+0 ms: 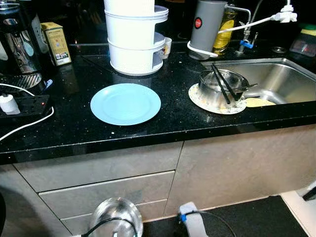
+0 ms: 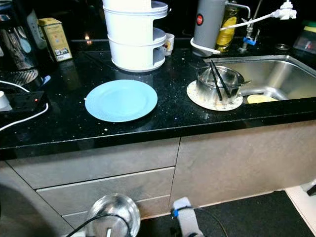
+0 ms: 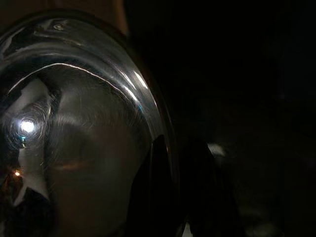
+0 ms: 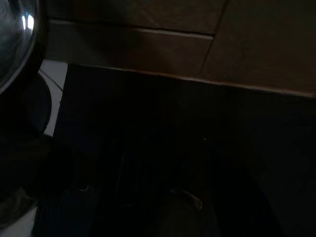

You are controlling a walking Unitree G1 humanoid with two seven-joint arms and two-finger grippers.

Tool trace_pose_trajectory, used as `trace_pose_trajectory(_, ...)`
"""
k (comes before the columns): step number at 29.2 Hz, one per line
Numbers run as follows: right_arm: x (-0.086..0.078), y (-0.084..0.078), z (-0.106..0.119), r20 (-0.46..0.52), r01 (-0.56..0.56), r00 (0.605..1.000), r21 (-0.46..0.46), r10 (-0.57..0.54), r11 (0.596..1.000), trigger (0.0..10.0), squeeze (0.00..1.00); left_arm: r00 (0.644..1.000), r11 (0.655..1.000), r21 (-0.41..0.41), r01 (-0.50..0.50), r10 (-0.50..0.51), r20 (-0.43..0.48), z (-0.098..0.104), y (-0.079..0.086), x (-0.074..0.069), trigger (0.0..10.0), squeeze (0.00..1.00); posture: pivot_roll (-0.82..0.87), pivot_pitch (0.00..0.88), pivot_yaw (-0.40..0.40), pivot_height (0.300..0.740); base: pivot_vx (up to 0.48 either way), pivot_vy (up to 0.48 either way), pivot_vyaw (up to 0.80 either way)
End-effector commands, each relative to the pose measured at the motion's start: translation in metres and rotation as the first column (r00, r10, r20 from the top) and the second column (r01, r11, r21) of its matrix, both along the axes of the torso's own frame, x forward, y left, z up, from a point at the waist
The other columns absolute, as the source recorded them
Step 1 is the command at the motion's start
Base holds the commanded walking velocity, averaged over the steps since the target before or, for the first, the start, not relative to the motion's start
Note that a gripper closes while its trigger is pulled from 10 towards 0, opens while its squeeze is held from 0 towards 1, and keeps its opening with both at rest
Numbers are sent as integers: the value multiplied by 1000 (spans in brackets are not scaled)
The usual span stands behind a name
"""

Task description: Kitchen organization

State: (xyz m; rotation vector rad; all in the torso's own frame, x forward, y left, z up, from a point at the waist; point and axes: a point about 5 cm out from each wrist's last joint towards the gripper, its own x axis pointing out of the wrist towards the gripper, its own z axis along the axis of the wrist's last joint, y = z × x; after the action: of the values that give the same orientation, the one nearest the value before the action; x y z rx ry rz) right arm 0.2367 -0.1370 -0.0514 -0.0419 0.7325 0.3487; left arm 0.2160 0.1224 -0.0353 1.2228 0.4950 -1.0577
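Note:
A shiny steel bowl (image 1: 116, 217) hangs low in front of the drawers, below the counter edge. My left gripper (image 3: 176, 148) is shut on its rim, one black finger inside and one outside. On the black counter (image 1: 173, 121) lies a light blue plate (image 1: 125, 103). To its right a steel pot (image 1: 223, 86) with two black chopsticks in it stands on a pale plate (image 1: 207, 104) beside the sink (image 1: 276, 79). My right arm (image 1: 191, 223) hangs idle by the cabinet front; its wrist view is very dark.
A white stacked container (image 1: 134, 37) stands behind the blue plate. A grey cylinder (image 1: 206, 24), an oil bottle (image 1: 225, 27) and a tap are at the back right. A coffee machine (image 1: 17, 44), a yellow box (image 1: 56, 43) and a power strip (image 1: 24, 104) with white cables occupy the left.

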Motion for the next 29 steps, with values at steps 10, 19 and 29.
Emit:
trace_pose_trajectory(10,18,20,13,-78,101,993,254,-84,962,10000,1000,981,984,29,174,-176,79,-12,2,-7,0,0,-39,166,-69,740,0,0,0)
trace_pose_trajectory(19,25,39,21,-177,129,983,427,-57,895,10000,1000,976,980,5,200,-199,84,-18,5,-12,0,0,-35,173,-77,740,0,0,0)
trace_pose_trajectory(29,41,46,35,-143,161,984,461,-106,872,10000,1000,953,962,-38,270,-261,153,-7,-5,0,0,0,-31,182,-97,740,0,0,0)
